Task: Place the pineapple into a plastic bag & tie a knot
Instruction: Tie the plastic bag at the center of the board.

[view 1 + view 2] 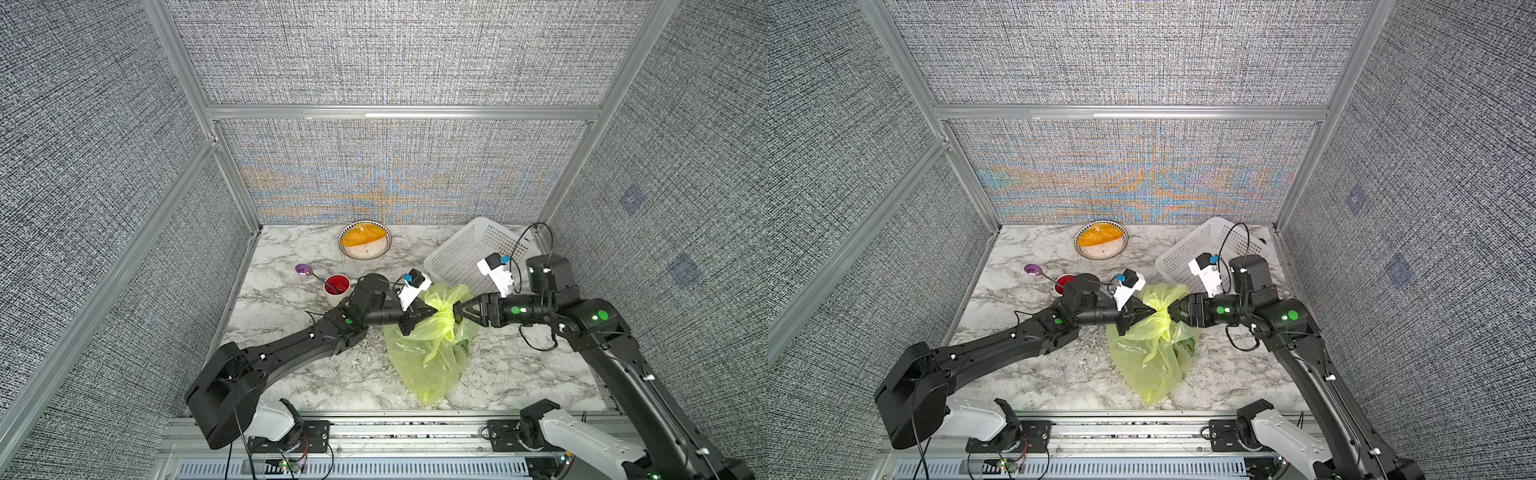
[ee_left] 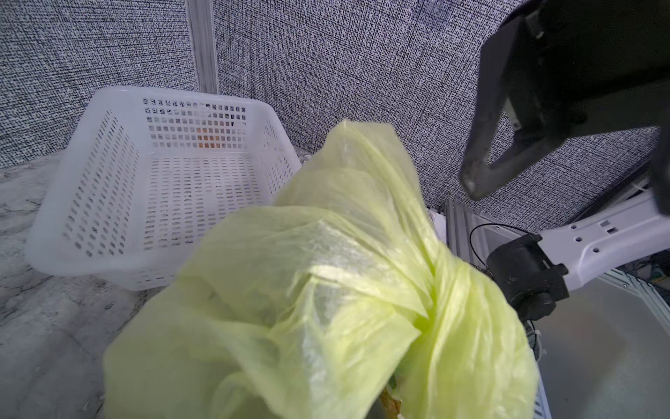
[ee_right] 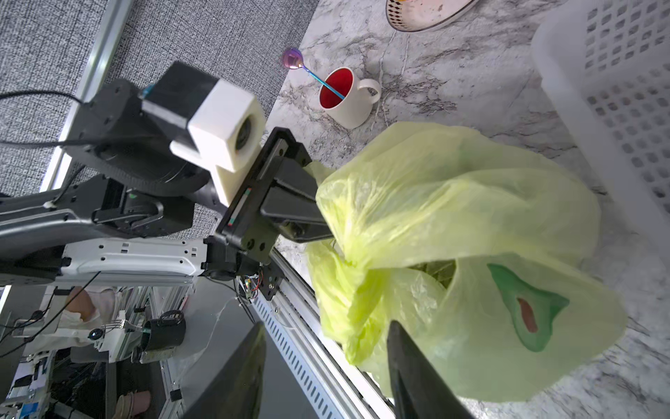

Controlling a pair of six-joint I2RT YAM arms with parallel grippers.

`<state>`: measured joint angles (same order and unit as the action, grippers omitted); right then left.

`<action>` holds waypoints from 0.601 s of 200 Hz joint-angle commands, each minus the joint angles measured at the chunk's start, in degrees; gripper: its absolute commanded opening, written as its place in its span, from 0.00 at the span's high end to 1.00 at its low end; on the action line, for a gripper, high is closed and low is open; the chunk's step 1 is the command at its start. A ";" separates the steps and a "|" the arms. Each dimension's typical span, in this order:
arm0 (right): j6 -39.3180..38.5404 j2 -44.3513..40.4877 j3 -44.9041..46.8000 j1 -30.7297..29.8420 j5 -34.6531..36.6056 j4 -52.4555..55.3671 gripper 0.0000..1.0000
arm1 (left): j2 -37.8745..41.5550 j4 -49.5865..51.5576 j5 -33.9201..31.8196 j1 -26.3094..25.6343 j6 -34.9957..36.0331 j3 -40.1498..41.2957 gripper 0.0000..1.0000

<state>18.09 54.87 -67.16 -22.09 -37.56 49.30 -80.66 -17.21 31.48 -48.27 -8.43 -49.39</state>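
A: Plastic bag (image 1: 428,357)?
B: Recorded on the counter (image 1: 291,257), middle, near front edge; knot (image 1: 445,313) uppermost.
A: Grippers?
B: Left gripper (image 1: 434,312) was clamped on the plastic bag beside the knot; right gripper (image 1: 459,311) was parted, empty.

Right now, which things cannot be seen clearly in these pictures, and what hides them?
Pineapple: right wrist view, only dark green bits show through the thin translucent yellow-green plastic bag.
Left gripper: tips buried in bag folds, right wrist view.
White mug with red inside: a top view, mostly behind the left arm.
Patterned bowl: right wrist view, cut by the edge.
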 commanded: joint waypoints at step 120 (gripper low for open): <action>2.39 -5.66 18.26 -12.50 8.86 -15.40 0.80 | 0.79 4.73 0.66 0.02 1.77 -2.09 1.00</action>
<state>19.77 48.86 -49.56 -34.17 -30.39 38.52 -80.14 -13.28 31.64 -48.27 -7.44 -50.43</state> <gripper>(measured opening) 0.239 0.048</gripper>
